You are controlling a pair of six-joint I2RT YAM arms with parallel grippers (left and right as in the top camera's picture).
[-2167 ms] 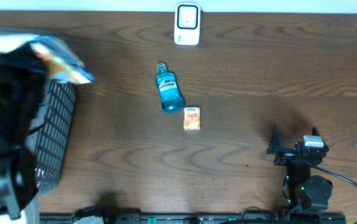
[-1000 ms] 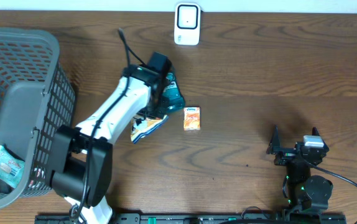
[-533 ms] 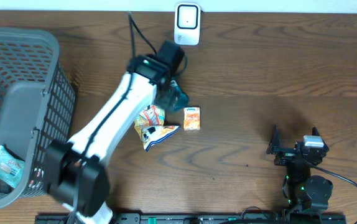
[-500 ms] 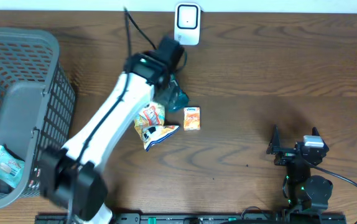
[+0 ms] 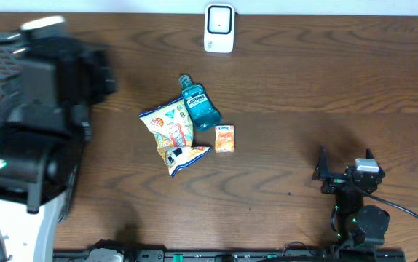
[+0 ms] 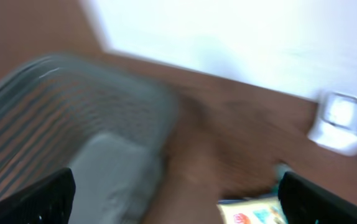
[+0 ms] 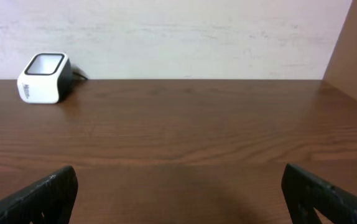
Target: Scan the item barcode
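Note:
A white barcode scanner stands at the table's far edge; it also shows as the scanner and the scanner. A snack bag lies mid-table, touching a blue mouthwash bottle, with a small orange packet beside them. My left arm is a blur high over the left side. My left gripper is open and empty, looking down at a grey basket and the snack bag's edge. My right gripper rests at the front right, open and empty, seen also as the gripper.
The mesh basket sits at the table's left and is mostly hidden behind my left arm in the overhead view. A white wall runs behind the scanner. Bare wood lies in front of the right gripper.
The left gripper opened and left the snack bag on the table beside the bottle. The left arm then swung back left over the basket. The right arm has not moved.

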